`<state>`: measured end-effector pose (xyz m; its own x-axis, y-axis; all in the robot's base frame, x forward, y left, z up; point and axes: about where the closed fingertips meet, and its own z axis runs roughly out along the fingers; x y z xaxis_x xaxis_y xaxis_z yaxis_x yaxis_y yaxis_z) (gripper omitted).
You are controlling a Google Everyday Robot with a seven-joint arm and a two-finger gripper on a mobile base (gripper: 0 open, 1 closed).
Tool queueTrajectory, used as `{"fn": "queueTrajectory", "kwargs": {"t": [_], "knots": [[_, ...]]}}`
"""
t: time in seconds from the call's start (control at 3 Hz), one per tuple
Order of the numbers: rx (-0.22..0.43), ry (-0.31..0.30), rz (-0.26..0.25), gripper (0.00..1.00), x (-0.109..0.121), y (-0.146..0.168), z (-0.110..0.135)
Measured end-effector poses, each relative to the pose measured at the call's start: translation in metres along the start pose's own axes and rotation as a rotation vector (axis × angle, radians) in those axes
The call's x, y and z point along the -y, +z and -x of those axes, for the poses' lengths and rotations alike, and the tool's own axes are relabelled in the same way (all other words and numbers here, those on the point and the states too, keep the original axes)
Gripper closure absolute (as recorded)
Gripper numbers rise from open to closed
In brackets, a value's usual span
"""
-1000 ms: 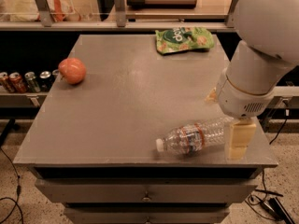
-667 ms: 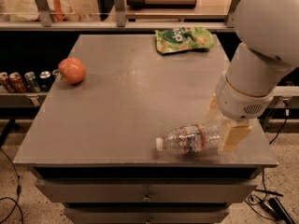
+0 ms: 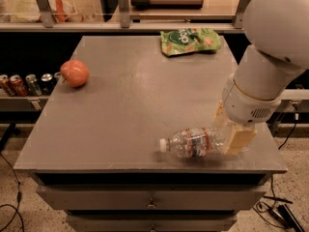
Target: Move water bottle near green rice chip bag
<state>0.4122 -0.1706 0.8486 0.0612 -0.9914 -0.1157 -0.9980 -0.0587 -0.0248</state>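
The water bottle (image 3: 195, 141) lies on its side near the front edge of the grey table (image 3: 130, 105), with its white cap pointing left. My gripper (image 3: 230, 128) is at the bottle's base end. It is closing, with one tan finger (image 3: 240, 139) in front of the base and the other behind it. The bottle rests on the table. The green rice chip bag (image 3: 189, 40) lies flat at the table's far edge, well away from the bottle.
A red apple (image 3: 74, 73) sits at the table's left edge. Several cans (image 3: 24, 84) stand on a lower shelf to the left. A counter with glass panels and posts runs behind the table. Drawers are below the tabletop.
My gripper has moved a little down, so its fingers now straddle the bottle's base. The bottle has shifted slightly; the bag and apple have not moved.
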Motion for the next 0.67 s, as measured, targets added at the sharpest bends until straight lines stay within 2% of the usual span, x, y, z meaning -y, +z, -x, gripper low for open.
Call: {"fn": "queueTrajectory", "kwargs": {"t": [0.33,0.67], "knots": [[-0.013,0.001,-0.043,1.00,0.014,-0.015,-0.003],[-0.041,0.017,-0.132,1.00,0.037,-0.043,-0.010]]}}
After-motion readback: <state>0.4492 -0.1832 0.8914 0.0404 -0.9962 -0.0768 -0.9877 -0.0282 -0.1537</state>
